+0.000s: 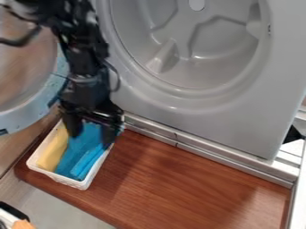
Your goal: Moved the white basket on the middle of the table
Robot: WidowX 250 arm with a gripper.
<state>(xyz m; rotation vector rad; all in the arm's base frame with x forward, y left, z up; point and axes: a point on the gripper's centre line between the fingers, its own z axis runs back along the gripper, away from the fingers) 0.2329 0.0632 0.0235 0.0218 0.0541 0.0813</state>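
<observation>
The end effector (91, 127) hangs open over the white basket (76, 182) by the left edge of the counter (173, 179) — best grip the basket itself, not the blue cloth (76, 152) — then shift it level.

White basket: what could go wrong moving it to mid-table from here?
- End effector is down over the blue cloth inside; it may grab cloth, not the white basket.
- Basket sits near the rounded corner of the brown table; a nudge the wrong way could tip it off.
- Open round door is close by; arm could bump it.
</observation>
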